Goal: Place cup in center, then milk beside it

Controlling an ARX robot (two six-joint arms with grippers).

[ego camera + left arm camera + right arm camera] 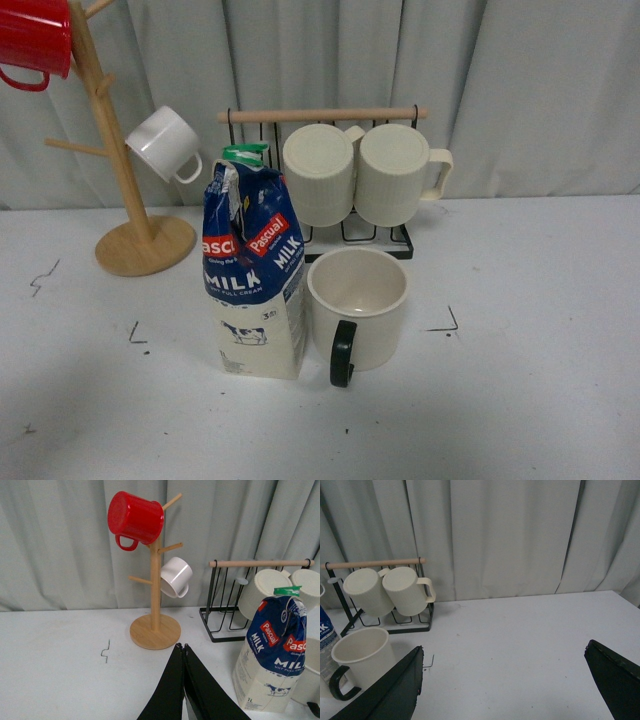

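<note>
We see the cup point(357, 307) standing upright on the white worktop point(540, 380), near the middle of the front view, with its dark handle turned toward us and its mouth open upward. The milk point(253, 272) stands upright just beside it, on the side of our left arm; the two look to be touching or nearly so, and we cannot tell which. The carton's green cap sits at its top.

Behind them a black wire rack point(400, 238) with a wooden bar carries two ribbed mugs point(390, 172) lying on their sides. Further toward our left stands a wooden mug tree point(130, 215), with a small white cup point(166, 144) hung on one peg and a red mug point(33, 40) on a higher one.

Neither arm shows in the front view. In the left wrist view our left claw point(183, 650) has its two black fingers pressed together, holding nothing, pointing toward the tree's base. In the right wrist view our right claw point(520, 680) is spread wide, its fingers at opposite edges, empty, with bare worktop between them.
</note>
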